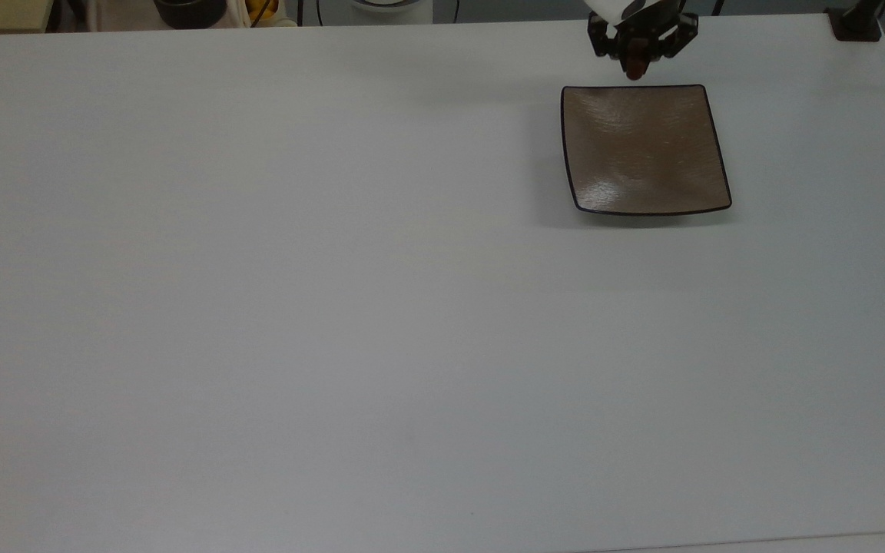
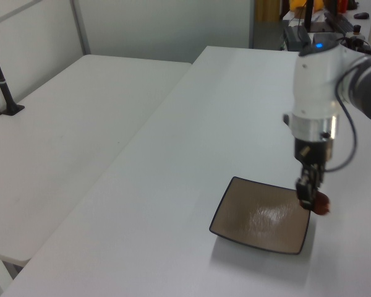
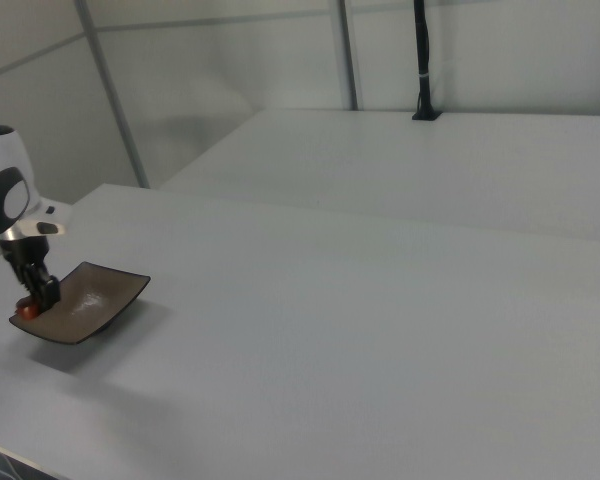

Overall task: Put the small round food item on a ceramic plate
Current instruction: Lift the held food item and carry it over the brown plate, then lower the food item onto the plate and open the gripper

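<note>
The small food item, a glossy reddish-brown lump, looks light and slippery, so a hold across its middle seems safest; the fingers of the gripper are closed on it in the air. It hangs at the plate's right edge in the left view. Around the plate the tabletop is bare, so nothing blocks the way.

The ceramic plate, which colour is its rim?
Dark, nearly black, around the brown-tan plate; clearest in the top view.

Open white table all around the ceramic plate (sole low obstacle)
</note>
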{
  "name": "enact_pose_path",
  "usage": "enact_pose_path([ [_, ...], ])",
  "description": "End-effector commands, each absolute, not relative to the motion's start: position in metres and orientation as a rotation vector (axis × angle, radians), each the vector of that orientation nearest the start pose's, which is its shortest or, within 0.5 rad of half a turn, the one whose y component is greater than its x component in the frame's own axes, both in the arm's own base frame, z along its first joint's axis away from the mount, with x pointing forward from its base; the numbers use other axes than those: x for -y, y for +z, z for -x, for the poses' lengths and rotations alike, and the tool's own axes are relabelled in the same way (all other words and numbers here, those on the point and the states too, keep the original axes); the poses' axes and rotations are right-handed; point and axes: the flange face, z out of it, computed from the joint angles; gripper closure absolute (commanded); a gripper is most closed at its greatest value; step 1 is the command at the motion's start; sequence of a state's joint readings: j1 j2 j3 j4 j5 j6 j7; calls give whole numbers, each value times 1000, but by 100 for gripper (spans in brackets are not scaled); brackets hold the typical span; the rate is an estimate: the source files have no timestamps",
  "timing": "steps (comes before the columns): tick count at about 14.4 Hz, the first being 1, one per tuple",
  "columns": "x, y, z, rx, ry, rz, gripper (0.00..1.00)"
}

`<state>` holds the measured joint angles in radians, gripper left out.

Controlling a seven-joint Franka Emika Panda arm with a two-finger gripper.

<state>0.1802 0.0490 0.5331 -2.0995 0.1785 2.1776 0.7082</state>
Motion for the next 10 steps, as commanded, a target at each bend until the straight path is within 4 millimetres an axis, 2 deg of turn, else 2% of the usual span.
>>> enact_pose_path([
  [1, -354, 406, -476, -228, 85, 2910, 75],
  [2, -349, 404, -491, -257, 82, 2899, 74],
  [4, -346, 396, -505, -265, 63, 2901, 71],
  [5, -346, 387, -508, -258, 63, 2912, 64],
  [7, -346, 373, -510, -227, 54, 2944, 26],
  [8, -347, 371, -510, -220, 55, 2948, 0],
  [10, -353, 370, -505, -193, 52, 2959, 0],
])
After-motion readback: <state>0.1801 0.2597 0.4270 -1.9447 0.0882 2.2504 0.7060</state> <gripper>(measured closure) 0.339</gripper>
